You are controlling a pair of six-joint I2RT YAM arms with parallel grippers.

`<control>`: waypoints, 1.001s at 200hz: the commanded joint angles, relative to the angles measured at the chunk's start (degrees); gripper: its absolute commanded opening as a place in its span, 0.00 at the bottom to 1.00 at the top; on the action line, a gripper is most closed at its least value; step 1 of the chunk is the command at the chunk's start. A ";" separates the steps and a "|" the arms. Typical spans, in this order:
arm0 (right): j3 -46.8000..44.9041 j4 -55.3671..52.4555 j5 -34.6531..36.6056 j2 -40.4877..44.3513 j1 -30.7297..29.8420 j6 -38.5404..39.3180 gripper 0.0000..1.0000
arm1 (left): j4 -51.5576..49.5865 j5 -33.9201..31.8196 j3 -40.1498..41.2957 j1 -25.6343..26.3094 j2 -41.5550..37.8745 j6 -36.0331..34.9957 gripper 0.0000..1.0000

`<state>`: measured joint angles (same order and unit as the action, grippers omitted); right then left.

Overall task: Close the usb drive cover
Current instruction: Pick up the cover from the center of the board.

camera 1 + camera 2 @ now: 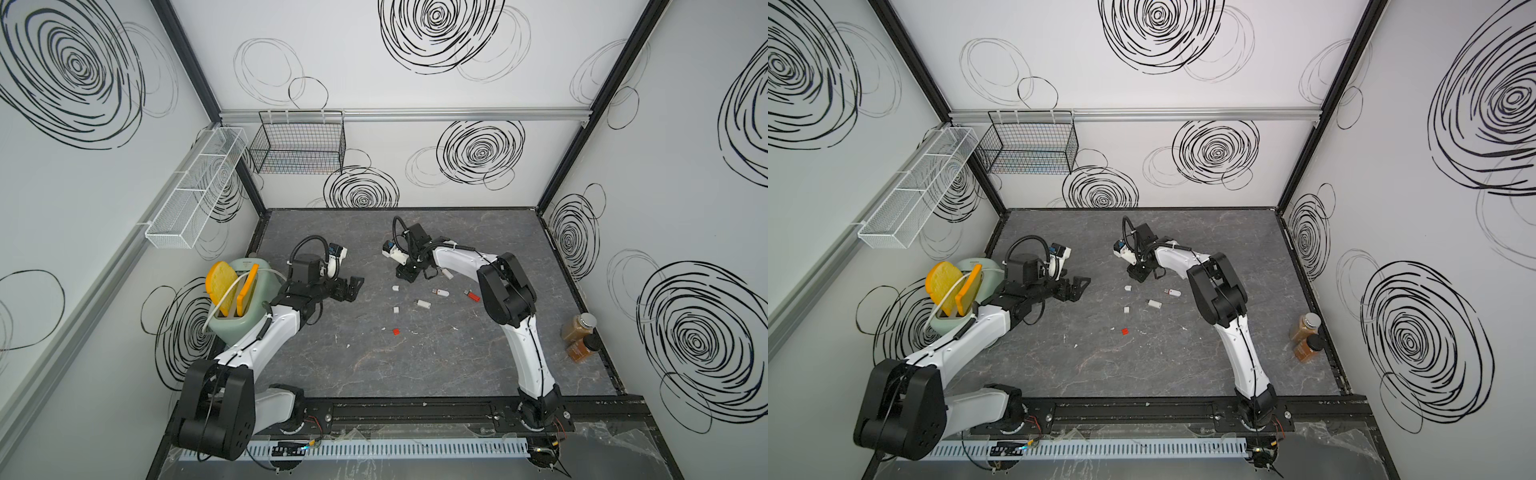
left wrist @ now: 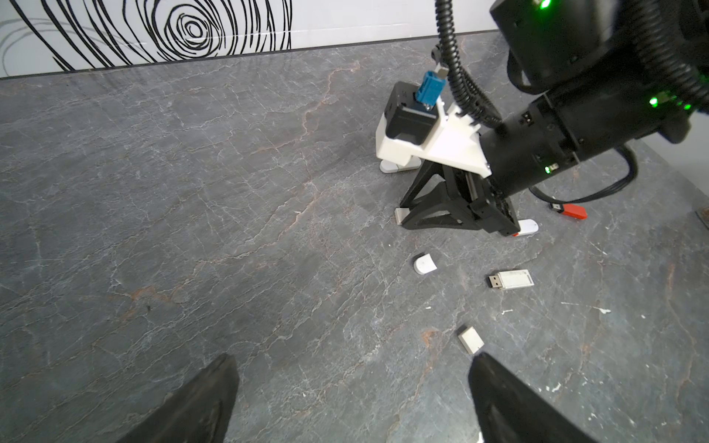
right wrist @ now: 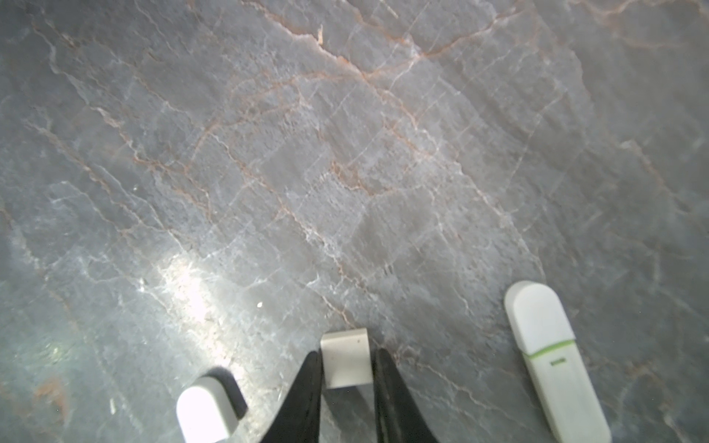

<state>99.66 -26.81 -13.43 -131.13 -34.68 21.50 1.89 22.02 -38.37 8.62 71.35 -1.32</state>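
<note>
USB drive cover, a small white rectangular cap, lay flat on the grey worktop, in its back half and roughly midway between the left and right edges. Our right hand was down over it, the black fingers standing close on either side. One looked to touch the cap's side and the other stood a sliver off, so we could not tell whether the pinch had taken.

Just beside it lay a rounded white cap and a white drive with a green band. Our left hand hung wide open and empty, nearer the left edge.

An uncapped white drive lay nearer the front edge, its bare plug showing. We judged it the likely partner, though a square cap lay near it too.

We reckoned the cover very light, stiff and smooth. It was more likely to squirt out or tip than to break. We thought the hold belonged on its two flat sides, low and square, leaving the open mouth clear. Which end was the mouth we could not see.
</note>
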 commanded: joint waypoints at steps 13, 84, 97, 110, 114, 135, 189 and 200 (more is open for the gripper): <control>-1.02 -2.74 0.04 -2.36 -0.56 1.18 0.22 | 2.30 0.20 0.09 0.14 -0.37 -1.20 0.98; -3.23 -1.07 -0.24 5.28 0.10 0.73 0.17 | 2.69 0.65 -0.63 0.77 0.44 0.23 0.98; -5.41 0.67 -0.69 8.14 0.07 0.83 0.17 | 3.11 0.82 -0.66 0.94 0.37 1.33 0.98; -7.96 2.46 -0.84 11.00 0.22 0.78 0.16 | 4.17 1.49 -0.33 1.33 0.14 2.13 0.98; -8.62 2.97 -0.77 11.92 0.22 0.83 0.16 | 4.31 2.05 -0.35 1.42 0.21 2.33 0.98; -14.29 6.50 -0.70 17.41 -0.17 1.13 0.16 | 4.76 5.13 -0.70 1.66 0.70 5.90 0.98; -37.95 27.74 -4.77 34.45 -2.12 1.11 0.10 | 14.60 15.75 1.92 1.62 1.07 20.16 1.00; -42.22 32.67 -5.64 37.08 -2.80 1.09 0.10 | 17.12 17.91 2.74 1.90 1.32 22.63 0.99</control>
<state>65.56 -7.20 -15.49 -98.80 -35.79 22.09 10.11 32.40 -37.54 10.17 71.75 12.91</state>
